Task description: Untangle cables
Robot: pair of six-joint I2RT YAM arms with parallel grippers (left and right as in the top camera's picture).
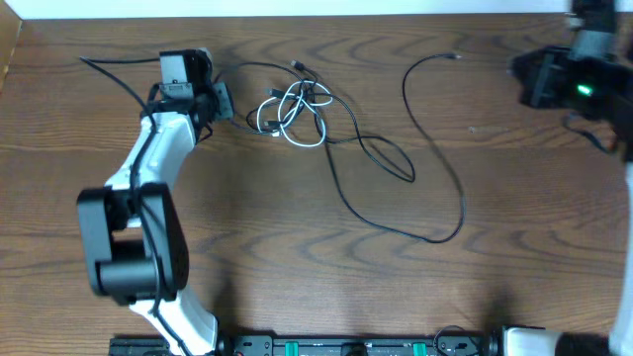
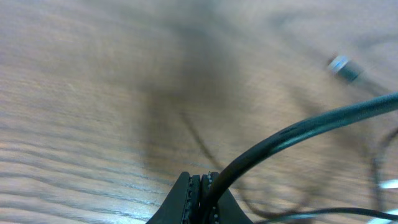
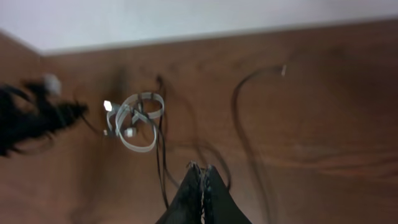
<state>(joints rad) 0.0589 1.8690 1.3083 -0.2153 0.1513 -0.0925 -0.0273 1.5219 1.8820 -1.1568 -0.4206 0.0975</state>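
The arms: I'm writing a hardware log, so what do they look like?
Left arm: white links, black joints, a black wire along it. Right arm: black wrist end with a green light. Both have black fingers with ridged inner faces.

White cable (image 1: 293, 119): short, bunched in tight overlapping loops, upper centre of the overhead frame, flat on the wood. Black cable (image 1: 462, 203): long and thin, threads through the white loops, then sweeps a wide open curve through centre right. Its end plug (image 1: 457, 56) lies free near the top edge. Left of the knot, one stretch is pinched between the closed fingers of my left pincer (image 2: 202, 186).
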